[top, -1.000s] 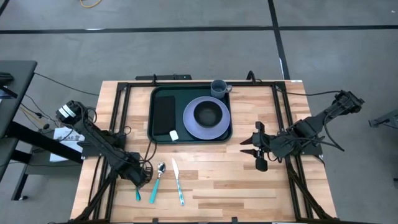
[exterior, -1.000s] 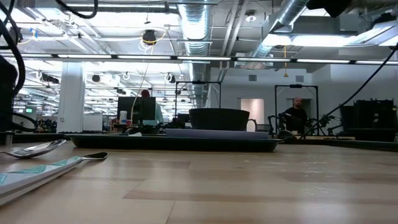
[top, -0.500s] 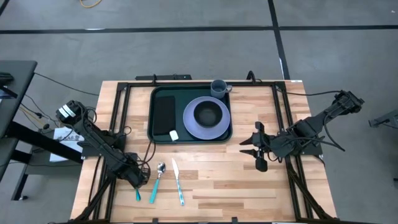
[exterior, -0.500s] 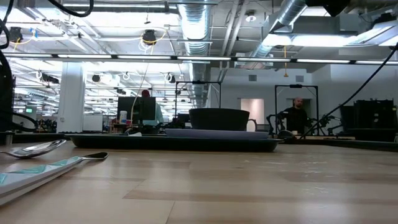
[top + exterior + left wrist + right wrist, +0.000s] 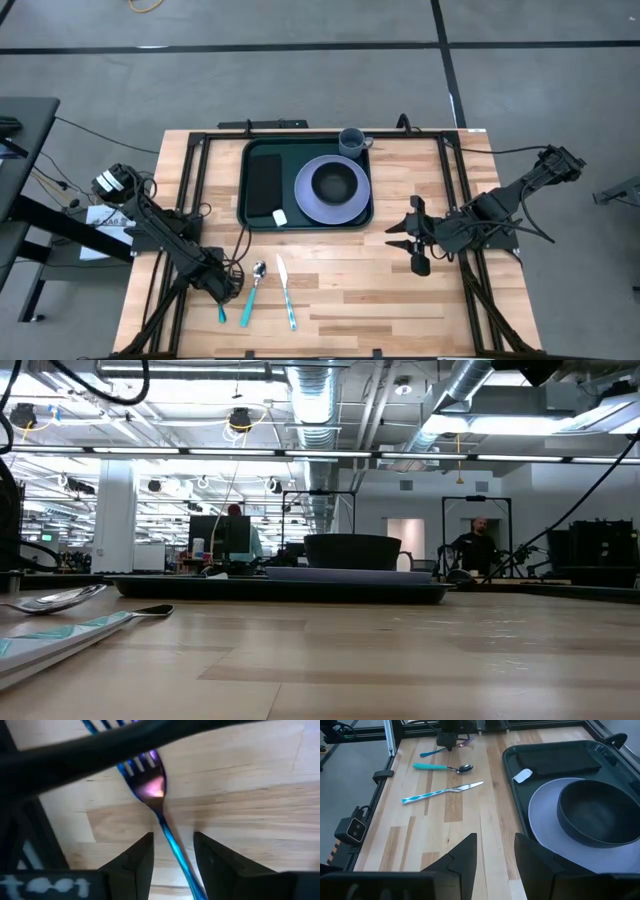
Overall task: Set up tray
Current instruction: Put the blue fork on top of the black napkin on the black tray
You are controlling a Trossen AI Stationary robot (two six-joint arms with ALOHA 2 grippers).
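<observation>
The dark green tray point(image 5: 246, 215) lies at the table's far middle. It holds a black folded napkin point(image 5: 263, 185), a purple plate point(image 5: 305, 200) and a dark bowl point(image 5: 335, 182) on the plate. A grey mug point(image 5: 352, 141) stands at its far right corner. The fork point(image 5: 150, 785) lies flat on the wood near the left edge point(image 5: 221, 311). My left gripper point(image 5: 172, 857) is open and low over it, one finger on each side of the blue handle. My right gripper point(image 5: 415, 240) is open, hovering right of the tray.
A teal-handled spoon point(image 5: 252, 290) and a patterned knife point(image 5: 286, 292) lie side by side on the wood near the fork, and both show in the right wrist view as spoon point(image 5: 442, 767) and knife point(image 5: 442, 792). Black frame rails run along both table sides. Bare wood lies between the cutlery and my right gripper.
My left gripper has edged slightly toward the table's near edge over the fork. Nothing on the table has moved.
</observation>
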